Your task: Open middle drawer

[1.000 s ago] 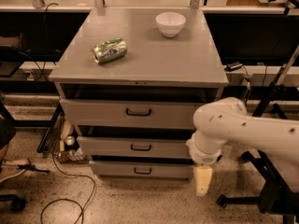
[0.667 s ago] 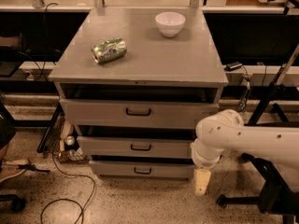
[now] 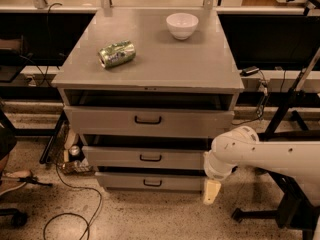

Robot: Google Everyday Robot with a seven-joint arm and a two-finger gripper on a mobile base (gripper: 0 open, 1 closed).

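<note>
The middle drawer (image 3: 115,156) is a shallow grey front with a small black pull handle (image 3: 150,158), second of three in the grey cabinet (image 3: 150,86). A dark gap shows above its front. My gripper (image 3: 210,191) hangs from the white arm (image 3: 232,151) and points down at the floor. It is just off the cabinet's right front corner, level with the bottom drawer (image 3: 120,181). It is below and to the right of the middle drawer's handle and touches nothing. The arm covers the middle drawer's right end.
The taller top drawer (image 3: 100,120) stands slightly out under the cabinet top. A green can (image 3: 117,53) lies on its side and a white bowl (image 3: 182,25) stands on top. Cables (image 3: 75,204) lie on the floor at the left; a black stand (image 3: 280,209) is at the right.
The white arm has sunk and moved slightly to the left, so more of the top drawer's front shows. The gripper is lower now, still by the bottom drawer.
</note>
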